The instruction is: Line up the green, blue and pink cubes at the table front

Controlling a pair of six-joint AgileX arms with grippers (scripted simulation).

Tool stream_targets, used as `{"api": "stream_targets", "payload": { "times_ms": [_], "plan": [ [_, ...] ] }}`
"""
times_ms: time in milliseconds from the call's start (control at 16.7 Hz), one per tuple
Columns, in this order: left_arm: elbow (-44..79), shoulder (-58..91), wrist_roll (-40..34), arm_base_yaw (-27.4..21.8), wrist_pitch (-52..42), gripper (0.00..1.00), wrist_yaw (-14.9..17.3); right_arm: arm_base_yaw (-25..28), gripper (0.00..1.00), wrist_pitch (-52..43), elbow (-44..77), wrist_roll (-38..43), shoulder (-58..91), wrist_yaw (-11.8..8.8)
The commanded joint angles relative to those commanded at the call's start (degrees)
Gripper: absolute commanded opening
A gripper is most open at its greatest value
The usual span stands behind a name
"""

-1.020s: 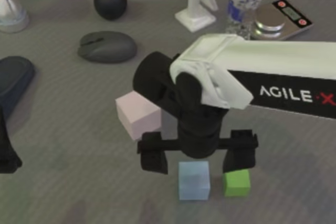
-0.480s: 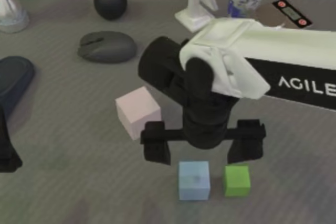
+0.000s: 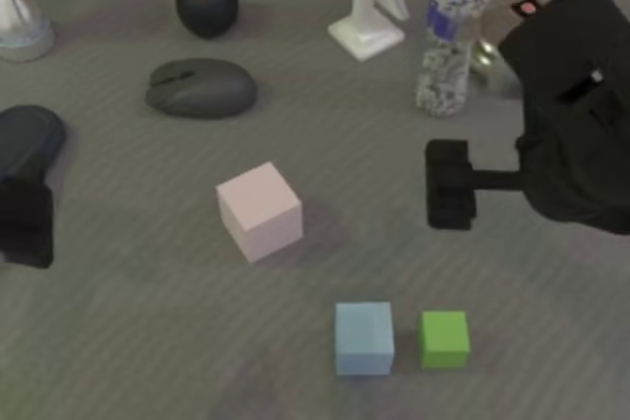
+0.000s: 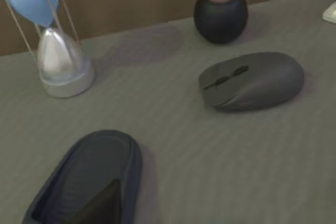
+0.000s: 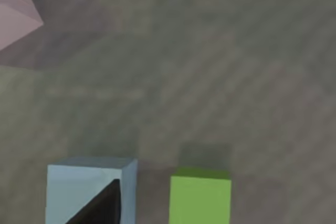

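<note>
Pale pink matte cube (image 3: pixel 259 210) looks light, rigid, graspable across opposite flat faces; right hand (image 3: pixel 451 185), grip unclear, hovers apart over desk (image 3: pixel 148 341)

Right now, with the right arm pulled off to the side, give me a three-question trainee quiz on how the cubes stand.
1. True or false: the blue cube and the green cube sit side by side near the table front, apart from each other.
2. Which cube is not yet in the row? A) green B) blue C) pink
3. Fill in: in the top view, the right gripper hangs toward the table's ____ side, holding no cube.

Key
1. True: a narrow gap shows between them.
2. C: the pink cube lies farther back and to the left, turned at an angle.
3. Right; the left gripper is parked at the left edge.
</note>
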Motion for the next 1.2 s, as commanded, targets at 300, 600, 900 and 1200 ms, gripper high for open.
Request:
{"api": "stream_targets", "payload": {
  "times_ms": [300,600,900,1200],
  "plan": [
    [25.0,33.3,7.0,-6.9,-17.2,1.00,0.0,-12.7,1.00,14.3,-23.2,-13.5,-31.2,1.9],
    [48.2,64.4,13.6,-13.6,-33.6,1.00,0.2,-24.6,1.00,28.8,-44.8,-25.2,-57.7,0.0],
    [66.8,85.2,18.7,-18.8,-45.3,1.00,0.3,-32.9,1.00,41.5,-58.8,-32.6,-73.8,-4.8],
    [75.9,94.3,21.0,-21.1,-49.9,1.00,0.1,-36.5,1.00,48.1,-64.2,-35.1,-81.3,-8.2]
  ]
}}
